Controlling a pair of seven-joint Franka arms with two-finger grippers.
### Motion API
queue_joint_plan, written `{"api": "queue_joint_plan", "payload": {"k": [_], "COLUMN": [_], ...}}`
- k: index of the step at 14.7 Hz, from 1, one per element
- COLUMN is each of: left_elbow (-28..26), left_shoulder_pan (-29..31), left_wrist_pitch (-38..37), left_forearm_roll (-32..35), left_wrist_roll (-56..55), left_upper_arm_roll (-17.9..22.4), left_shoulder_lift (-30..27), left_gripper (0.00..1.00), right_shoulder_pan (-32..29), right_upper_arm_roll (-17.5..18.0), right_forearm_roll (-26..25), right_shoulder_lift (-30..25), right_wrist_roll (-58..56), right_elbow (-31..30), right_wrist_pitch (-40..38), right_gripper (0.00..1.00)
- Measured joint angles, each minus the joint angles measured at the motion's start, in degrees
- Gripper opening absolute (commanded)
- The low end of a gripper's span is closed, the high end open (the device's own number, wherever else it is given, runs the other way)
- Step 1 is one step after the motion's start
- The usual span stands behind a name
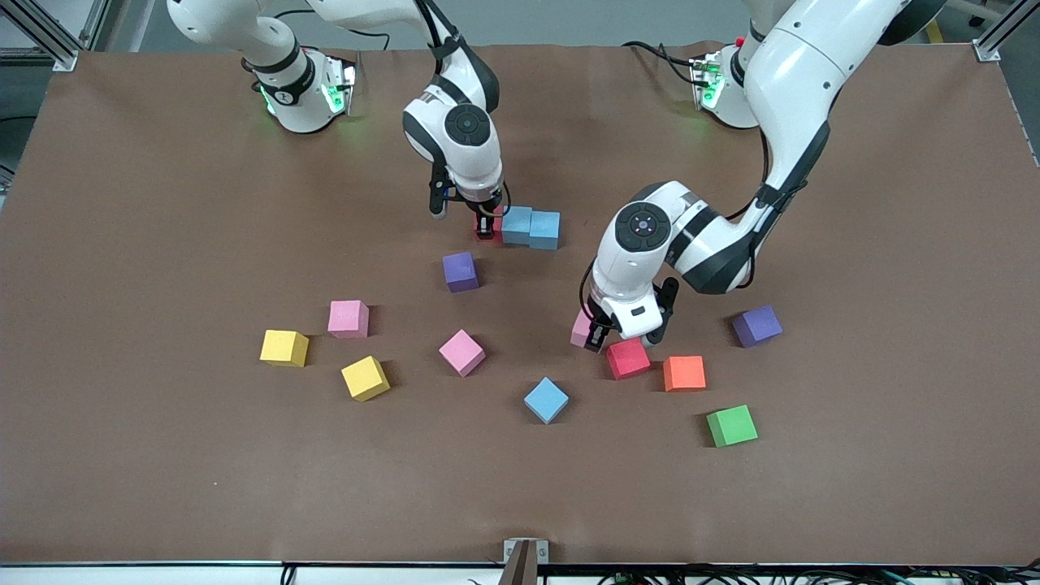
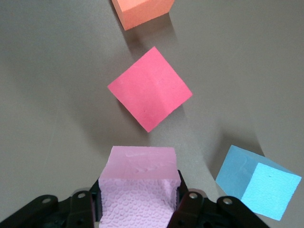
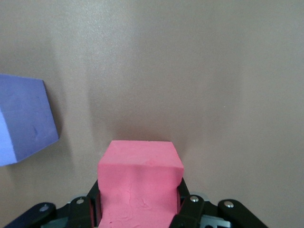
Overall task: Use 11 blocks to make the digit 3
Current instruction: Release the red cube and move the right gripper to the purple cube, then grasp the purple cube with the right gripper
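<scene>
Two blue blocks (image 1: 530,227) touch in a short row near the table's middle. My right gripper (image 1: 486,226) is shut on a red block (image 3: 140,180), held low beside that row at the end toward the right arm. My left gripper (image 1: 595,340) is shut on a pink block (image 2: 137,187), up above the table next to a loose red block (image 1: 627,358), which also shows in the left wrist view (image 2: 149,93). Loose on the table are an orange block (image 1: 684,373), a blue block (image 1: 546,400), two pink blocks (image 1: 348,318) (image 1: 461,352), two purple blocks (image 1: 461,271) (image 1: 757,325) and two yellow blocks (image 1: 284,348) (image 1: 365,378).
A green cube (image 1: 731,426) lies nearest the front camera, close to the orange block. The purple block by the blue row shows in the right wrist view (image 3: 23,123). The left wrist view shows the orange block (image 2: 142,12) and the loose blue block (image 2: 259,187).
</scene>
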Motion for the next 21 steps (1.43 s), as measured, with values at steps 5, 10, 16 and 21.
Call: {"api": "queue_joint_plan", "payload": {"k": [5,10,16,21], "left_elbow": [0.1,1.9,2.0,2.2], "left_shoulder_pan": [0.0,0.1,0.1,0.1], "left_wrist_pitch": [-0.2,-3.2,-3.4,-3.4], "left_forearm_roll": [0.0,0.0,0.0,0.0], "left_wrist_roll": [0.0,0.0,0.0,0.0], "left_upper_arm_roll": [0.0,0.0,0.0,0.0], "left_shoulder_lift": [-0.4,-0.5,-0.5,-0.5], "left_gripper": [0.38,0.38,0.38,0.38], "right_shoulder_pan": [0.0,0.0,-0.3,-7.7], "right_upper_arm_roll": [0.0,0.0,-0.2,-1.1], "right_forearm_roll": [0.0,0.0,0.0,-0.3], "right_shoulder_lift": [1.1,0.9,-3.9,-6.1], "right_wrist_roll": [0.0,-0.3,-3.0,-19.2], "right_elbow": [0.2,1.1,2.2,3.2], "right_wrist_pitch": [0.2,-1.6,-8.2,-9.5], "right_gripper": [1.0,1.0,1.0,1.0]}}
